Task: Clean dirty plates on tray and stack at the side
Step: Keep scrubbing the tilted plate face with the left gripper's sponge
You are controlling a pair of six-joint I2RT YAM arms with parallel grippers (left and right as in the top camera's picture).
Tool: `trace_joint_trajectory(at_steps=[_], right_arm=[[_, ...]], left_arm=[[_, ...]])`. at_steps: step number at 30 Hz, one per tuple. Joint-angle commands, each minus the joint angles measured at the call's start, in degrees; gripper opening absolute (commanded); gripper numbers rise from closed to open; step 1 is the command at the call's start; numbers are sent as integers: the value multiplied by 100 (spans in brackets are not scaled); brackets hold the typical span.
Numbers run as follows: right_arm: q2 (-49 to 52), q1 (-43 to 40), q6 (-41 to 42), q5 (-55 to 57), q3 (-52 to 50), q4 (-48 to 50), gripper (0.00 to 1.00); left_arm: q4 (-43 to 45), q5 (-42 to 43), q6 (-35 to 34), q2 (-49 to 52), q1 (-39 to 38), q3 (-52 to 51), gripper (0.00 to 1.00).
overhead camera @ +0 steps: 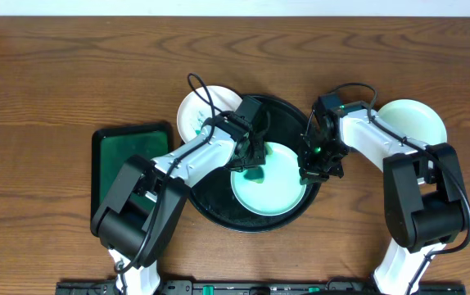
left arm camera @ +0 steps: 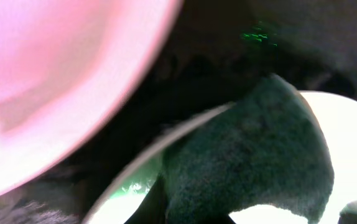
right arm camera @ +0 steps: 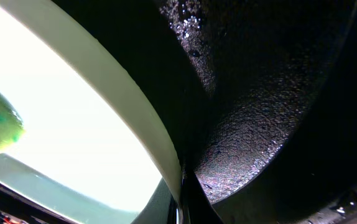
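One plate (overhead camera: 277, 192) lies in the black tray (overhead camera: 213, 199) (its face tinted teal); the left fingers (overhead camera: 251, 164) clench a dark fuzzy pad (left arm camera: 247, 155) over it; the right fingers (overhead camera: 315, 170) sit at its right edge, their grip impossible to tell. A second plate (overhead camera: 192, 111) rests over the tray's far-left rim; a third plate (overhead camera: 415, 119) lies well to the right.

Both arms fold inward from their bases, elbows out, wrists pitched down. The left gripper (overhead camera: 252, 164) points downward, near the right gripper (overhead camera: 314, 170) and left of its jaws. The left jaws are nearly shut, the right jaws fully shut.
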Motion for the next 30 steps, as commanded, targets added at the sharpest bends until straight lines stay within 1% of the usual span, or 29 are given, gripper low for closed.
trace_joint_trajectory(at_steps=[1, 7, 9, 11, 12, 16, 24, 28, 30], right_arm=[[223, 61, 111, 455, -114, -26, 2], [223, 61, 109, 457, -114, -20, 1], [223, 61, 107, 455, -114, -20, 1], [223, 61, 107, 455, -114, -20, 1], [223, 61, 107, 457, -114, -20, 1], [223, 61, 105, 457, -114, -20, 1], [223, 57, 42, 457, -114, -22, 1], [223, 57, 42, 457, -114, -22, 1], [223, 57, 44, 455, -114, -22, 1]], left_arm=[[-363, -1832, -459, 251, 310, -127, 7], [-1226, -1770, -420, 249, 216, -127, 7], [-1355, -1523, -59, 251, 146, -129, 7], [-1364, -1019, 444, 251, 22, -129, 7], [-1344, -872, 551, 249, -28, -129, 7], [-1038, -160, 940, 249, -337, -129, 7], [-57, 723, 918, 251, -916, -129, 7], [289, 1067, 800, 251, -975, -129, 7], [378, 1106, 678, 251, -968, -129, 7]])
